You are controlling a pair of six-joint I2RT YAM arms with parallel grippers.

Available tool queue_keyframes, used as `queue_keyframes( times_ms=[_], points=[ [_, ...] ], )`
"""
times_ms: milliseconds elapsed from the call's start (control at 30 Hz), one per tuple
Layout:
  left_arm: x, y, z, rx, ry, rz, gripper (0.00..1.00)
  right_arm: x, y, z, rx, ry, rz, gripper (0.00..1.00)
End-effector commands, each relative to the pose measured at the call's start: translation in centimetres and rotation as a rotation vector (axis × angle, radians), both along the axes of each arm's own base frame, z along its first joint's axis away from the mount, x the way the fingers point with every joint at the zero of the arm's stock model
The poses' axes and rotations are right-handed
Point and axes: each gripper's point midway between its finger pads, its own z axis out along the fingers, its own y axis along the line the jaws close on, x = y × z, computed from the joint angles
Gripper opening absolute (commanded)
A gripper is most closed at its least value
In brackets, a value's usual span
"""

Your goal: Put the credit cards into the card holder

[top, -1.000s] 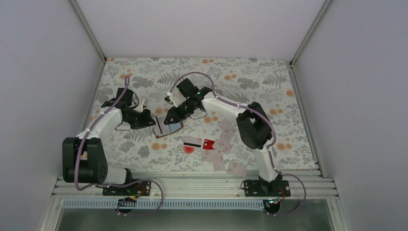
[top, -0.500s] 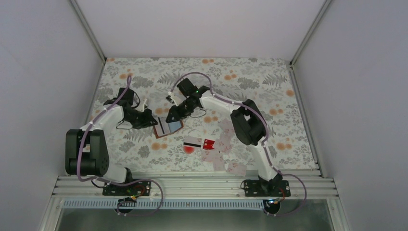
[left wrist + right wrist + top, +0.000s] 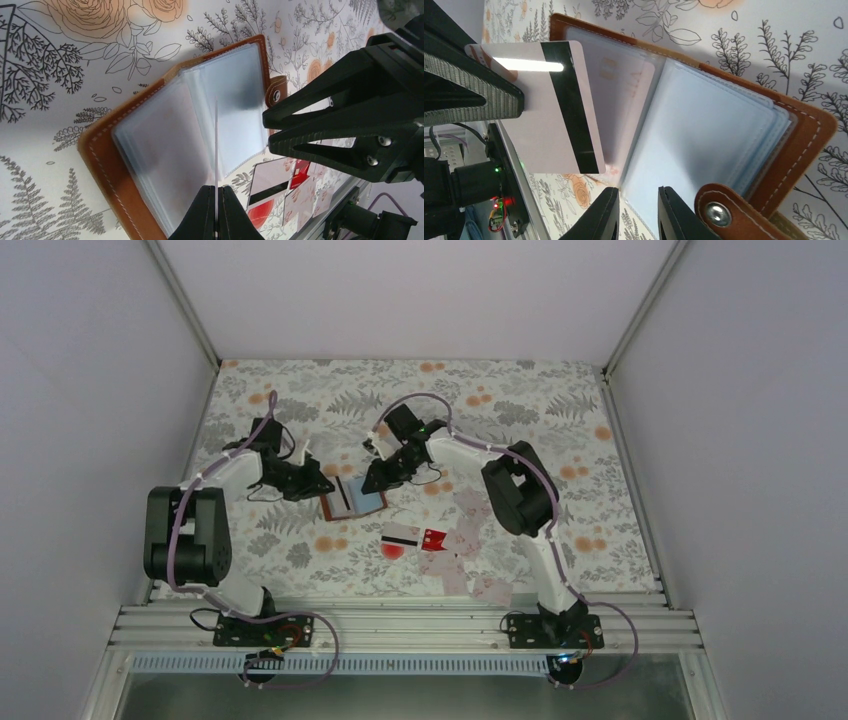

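The card holder (image 3: 357, 501) lies open on the floral mat, brown leather with clear sleeves (image 3: 165, 140); it also shows in the right wrist view (image 3: 809, 130). My left gripper (image 3: 320, 483) (image 3: 216, 189) is shut on a pale credit card with a black stripe (image 3: 549, 115), seen edge-on in the left wrist view (image 3: 216, 145), held over the holder's left-hand sleeves. My right gripper (image 3: 372, 480) (image 3: 638, 192) is open, its fingers straddling the near edge of a clear sleeve beside the snap tab (image 3: 716, 212). More credit cards lie in front: a striped one (image 3: 400, 535) and a red one (image 3: 435, 539).
Several pale cards (image 3: 465, 540) lie scattered toward the front right, down to the mat's near edge (image 3: 492, 590). A round red spot (image 3: 392, 551) is printed beside the striped card. Grey walls stand left, right and behind; a metal rail (image 3: 400, 625) runs along the front.
Both grippers and the card holder have shifted a little to the right. The left gripper still holds its card over the open sleeves.
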Motion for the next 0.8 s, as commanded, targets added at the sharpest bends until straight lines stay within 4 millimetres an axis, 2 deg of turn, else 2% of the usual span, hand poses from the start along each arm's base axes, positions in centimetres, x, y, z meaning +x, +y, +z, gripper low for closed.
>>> queue_keyframes(
  times_ms=[0,433,767],
  points=[
    [1.6,-0.5,0.8,-0.051,-0.040,0.001,0.03,0.1,-0.2,-1.6,-0.003,0.004,0.012,0.21],
    [2.5,-0.8,0.0,-0.081,-0.032,0.007,0.02,0.0,-1.0,-2.6,-0.012,0.023,0.011,0.20],
    [2.0,-1.1,-1.3,-0.105,0.012,0.028,0.02,-0.1,-1.5,-3.0,-0.016,0.031,0.008,0.20]
  ],
)
